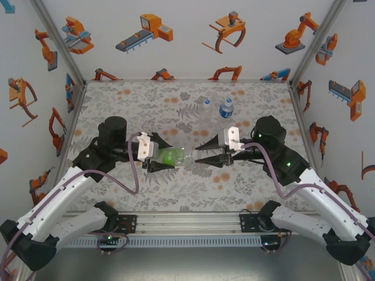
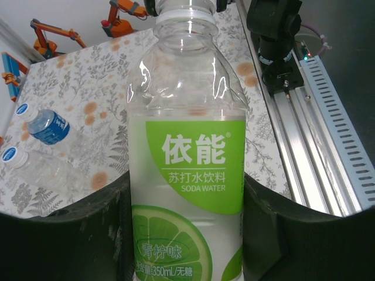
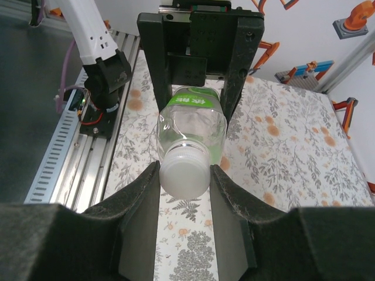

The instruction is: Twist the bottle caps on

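the jaws of the right gripper (image 3: 184, 190) are pressed against the small round whitish plastic screw cap (image 3: 184, 174), one finger on each side of it, at the mouth of the clear plastic bottle with the green label (image 2: 187, 158). the jaws of the left gripper (image 1: 159, 157) pinch that bottle around its labelled body and hold it lying sideways high over the tabletop (image 1: 146, 105). its neck points to three o'clock in the top view, toward the right gripper.

as i judge it, a cap seated askew could cross-thread and jam once turned. too light a hold on the smooth thin wall could let the bottle spin along with the cap, and too hard a squeeze could dent it. the right fingers bear on the cap's narrow rim alone, so it could slip free.

the held bottle is see-through with a rounded shoulder and a lime picture on its label. i cannot tell how far the cap is threaded.

the blue-labelled clear bottle (image 1: 227, 109) and the unlabelled clear bottle (image 1: 204, 110) stand side by side toward twelve o'clock, well apart from both grippers, each seemingly capped.
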Robot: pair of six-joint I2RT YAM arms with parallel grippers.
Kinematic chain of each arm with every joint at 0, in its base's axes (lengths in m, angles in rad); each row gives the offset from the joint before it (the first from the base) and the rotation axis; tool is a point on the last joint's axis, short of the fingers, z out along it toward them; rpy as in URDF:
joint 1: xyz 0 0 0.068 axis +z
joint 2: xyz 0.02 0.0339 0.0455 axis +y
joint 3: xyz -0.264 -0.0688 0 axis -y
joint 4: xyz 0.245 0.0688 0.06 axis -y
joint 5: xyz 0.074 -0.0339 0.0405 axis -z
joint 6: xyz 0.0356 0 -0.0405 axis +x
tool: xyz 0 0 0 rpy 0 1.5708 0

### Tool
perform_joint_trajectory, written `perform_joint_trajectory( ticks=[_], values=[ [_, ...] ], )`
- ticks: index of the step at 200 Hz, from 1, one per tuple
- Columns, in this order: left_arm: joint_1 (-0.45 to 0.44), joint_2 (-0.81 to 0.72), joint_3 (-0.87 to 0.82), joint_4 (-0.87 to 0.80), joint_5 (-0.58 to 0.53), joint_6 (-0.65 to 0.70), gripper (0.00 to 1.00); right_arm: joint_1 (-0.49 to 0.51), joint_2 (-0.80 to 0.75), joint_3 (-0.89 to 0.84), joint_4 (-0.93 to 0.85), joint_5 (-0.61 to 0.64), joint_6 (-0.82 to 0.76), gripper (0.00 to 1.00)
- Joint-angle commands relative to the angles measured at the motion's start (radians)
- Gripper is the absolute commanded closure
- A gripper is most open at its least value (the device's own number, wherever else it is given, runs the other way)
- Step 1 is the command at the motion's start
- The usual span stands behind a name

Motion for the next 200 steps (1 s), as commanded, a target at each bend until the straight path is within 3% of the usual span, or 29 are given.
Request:
perform_joint_trajectory(
  ticks=[1,23,38,68,90,118,160,200],
  values=[
    [-0.012,0.012,0.047,0.002,0.1,0.015,1.0,0.017,0.027,0.037,-0.044,-0.015,-0.08,0.99],
    [-0.012,0.015,0.055,-0.001,0.108,0.019,1.0,0.019,0.036,0.035,-0.044,-0.012,-0.073,1.0],
    [-0.013,0.009,0.046,0.024,0.108,0.009,1.0,0.019,0.037,0.012,0.004,0.014,0.018,1.0],
    [-0.012,0.001,0.0,0.125,0.055,-0.032,1.0,0.019,0.014,-0.097,0.221,0.15,0.38,1.0],
    [-0.013,0.003,-0.029,0.201,0.021,-0.056,1.0,0.019,-0.006,-0.171,0.327,0.339,0.709,1.0],
    [-0.012,0.025,-0.035,0.257,0.0,-0.064,1.0,0.019,0.004,-0.16,0.211,0.547,1.081,1.0],
    [-0.013,0.057,-0.058,0.356,-0.086,-0.088,1.0,0.017,0.048,-0.103,-0.073,0.707,1.547,1.0],
    [-0.013,0.081,-0.063,0.384,-0.113,-0.083,1.0,0.017,0.081,-0.079,-0.129,0.72,1.681,1.0]
  ],
)
